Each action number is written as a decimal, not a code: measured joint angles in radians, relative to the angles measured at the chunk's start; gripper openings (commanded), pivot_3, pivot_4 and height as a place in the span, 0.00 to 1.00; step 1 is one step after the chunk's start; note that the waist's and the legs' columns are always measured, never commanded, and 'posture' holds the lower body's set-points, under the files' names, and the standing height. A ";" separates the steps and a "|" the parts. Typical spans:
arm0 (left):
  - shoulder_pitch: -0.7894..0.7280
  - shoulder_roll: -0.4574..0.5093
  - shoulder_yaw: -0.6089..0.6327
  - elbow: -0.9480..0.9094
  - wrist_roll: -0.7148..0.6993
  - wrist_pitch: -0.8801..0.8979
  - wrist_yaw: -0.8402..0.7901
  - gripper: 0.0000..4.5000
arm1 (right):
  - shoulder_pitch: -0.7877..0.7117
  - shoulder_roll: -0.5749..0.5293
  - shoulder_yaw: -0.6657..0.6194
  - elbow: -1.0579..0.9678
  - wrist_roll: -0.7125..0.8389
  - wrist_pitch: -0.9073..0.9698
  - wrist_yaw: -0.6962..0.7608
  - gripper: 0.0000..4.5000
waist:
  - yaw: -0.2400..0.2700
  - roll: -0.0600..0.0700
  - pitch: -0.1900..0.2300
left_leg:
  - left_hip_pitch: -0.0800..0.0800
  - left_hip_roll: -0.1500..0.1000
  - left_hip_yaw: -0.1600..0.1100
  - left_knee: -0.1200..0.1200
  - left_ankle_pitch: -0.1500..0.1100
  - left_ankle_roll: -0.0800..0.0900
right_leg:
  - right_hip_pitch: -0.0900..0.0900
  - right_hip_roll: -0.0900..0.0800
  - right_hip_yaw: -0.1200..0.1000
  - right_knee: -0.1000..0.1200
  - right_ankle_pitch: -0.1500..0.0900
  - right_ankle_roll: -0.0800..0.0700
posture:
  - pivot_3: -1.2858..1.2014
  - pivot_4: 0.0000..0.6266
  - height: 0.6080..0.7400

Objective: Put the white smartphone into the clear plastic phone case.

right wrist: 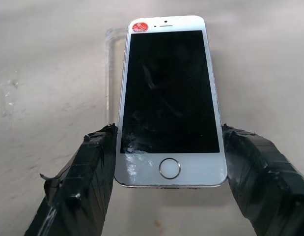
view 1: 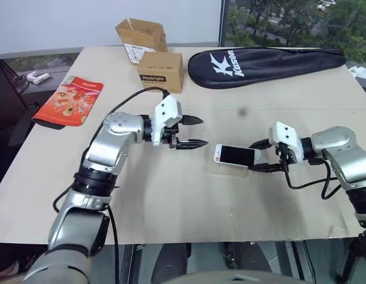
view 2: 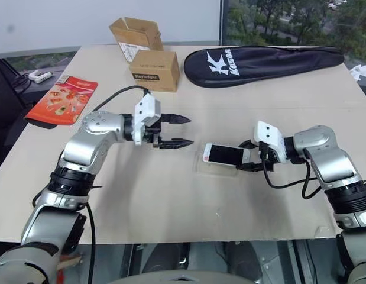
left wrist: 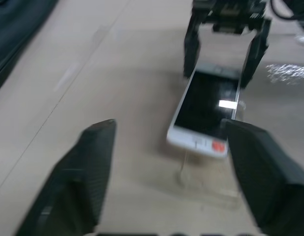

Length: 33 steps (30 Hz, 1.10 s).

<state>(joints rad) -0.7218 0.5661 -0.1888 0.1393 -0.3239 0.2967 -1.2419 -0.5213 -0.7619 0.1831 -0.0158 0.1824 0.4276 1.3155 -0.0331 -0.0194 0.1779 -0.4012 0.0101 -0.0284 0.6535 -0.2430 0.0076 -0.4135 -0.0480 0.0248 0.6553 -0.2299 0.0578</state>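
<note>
Tabletop (view 1: pixel 171 201) mid: right gripper (right wrist: pixel 166 162) clamps white smartphone (view 1: pixel 235 155) home-button end, lengthwise toward left gripper (view 1: pixel 191 131); that one hovers wide, empty.

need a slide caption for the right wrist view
White smartphone with a dark screen gripped at its sides between the right gripper and its black jaws, lying over the clear plastic phone case.

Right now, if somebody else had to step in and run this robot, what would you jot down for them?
Right gripper: fingers either side of the white smartphone at its home-button end, apparently clamping it.
Left gripper: open, empty, hovering above the table, pointing at the phone.
Clear plastic phone case: flat on the table, under and beside the phone's far end.
Done: phone brought over the case.
Left: align it and press it in.
</note>
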 measured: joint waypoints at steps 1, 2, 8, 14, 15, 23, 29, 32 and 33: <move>-0.016 -0.015 -0.010 0.022 0.006 -0.012 -0.013 0.48 | 0.000 0.000 0.000 0.000 0.000 -0.002 0.000 0.63 | 0.001 0.000 0.000 | 0.000 0.000 0.000 0.000 0.000 0.000 | 0.000 0.000 0.000 0.000 0.000 0.000 | 0.52 0.24 1.00; -0.026 -0.029 -0.019 0.040 0.008 -0.022 -0.026 0.38 | -0.001 0.000 0.002 -0.001 0.000 -0.004 0.000 0.63 | 0.001 0.000 0.000 | 0.000 0.000 0.000 0.000 0.000 0.000 | 0.000 0.000 0.000 0.000 0.000 0.000 | 0.52 0.24 1.00; -0.060 -0.076 -0.066 0.166 0.044 -0.080 -0.109 0.01 | -0.007 0.001 0.020 0.004 -0.006 -0.018 0.002 0.63 | -0.001 0.000 0.000 | 0.000 0.000 0.000 0.000 0.000 0.000 | 0.000 0.000 0.000 0.000 0.000 0.000 | 0.52 0.24 1.00; -0.066 -0.091 -0.100 0.202 0.097 -0.106 -0.134 0.01 | -0.027 0.001 0.061 0.036 -0.035 -0.058 0.011 0.63 | -0.001 0.000 0.000 | 0.000 0.000 0.000 0.000 0.000 0.000 | 0.000 0.000 0.000 0.000 0.000 0.000 | 0.52 0.24 1.00; -0.064 -0.093 -0.100 0.199 0.100 -0.104 -0.133 0.01 | -0.030 0.001 0.066 0.038 -0.038 -0.062 0.012 0.63 | 0.000 0.000 0.000 | 0.000 0.000 0.000 0.000 0.000 0.000 | 0.000 0.000 0.000 0.000 0.000 0.000 | 0.52 0.24 1.00; -0.049 -0.096 -0.150 0.178 0.153 -0.036 -0.126 0.01 | -0.044 0.001 0.084 0.060 -0.048 -0.086 0.030 0.63 | 0.000 0.000 0.000 | 0.000 0.000 -0.001 0.001 0.000 0.000 | 0.000 0.000 0.000 0.001 0.000 0.000 | 0.52 0.24 1.00; -0.049 -0.099 -0.210 0.171 0.207 -0.005 -0.123 0.01 | -0.044 0.002 0.088 0.062 -0.055 -0.090 0.032 0.63 | 0.000 0.000 0.000 | 0.000 0.000 -0.001 0.001 0.000 0.000 | 0.000 0.000 0.000 0.001 0.000 0.000 | 0.52 0.24 1.00; -0.049 -0.101 -0.225 0.171 0.230 0.001 -0.118 0.01 | -0.044 0.002 0.091 0.062 -0.056 -0.088 0.032 0.63 | 0.000 0.000 0.000 | 0.000 0.000 -0.001 0.001 0.000 0.000 | 0.000 0.000 0.000 0.001 0.000 0.000 | 0.52 0.24 1.00; -0.049 -0.102 -0.231 0.170 0.243 0.001 -0.110 0.01 | -0.044 0.002 0.091 0.061 -0.056 -0.085 0.032 0.63 | 0.000 0.000 0.000 | 0.000 0.000 -0.001 0.001 0.000 0.000 | 0.000 0.000 0.000 0.001 0.000 0.000 | 0.52 0.24 1.00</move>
<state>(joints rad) -0.7705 0.4639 -0.4201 0.3098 -0.0813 0.2973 -1.3517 -0.5654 -0.7601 0.2743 0.0449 0.1260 0.3430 1.3478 -0.0332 -0.0195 0.1780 -0.4012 0.0100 -0.0290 0.6543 -0.2430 0.0076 -0.4135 -0.0478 0.0246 0.6564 -0.2299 0.0578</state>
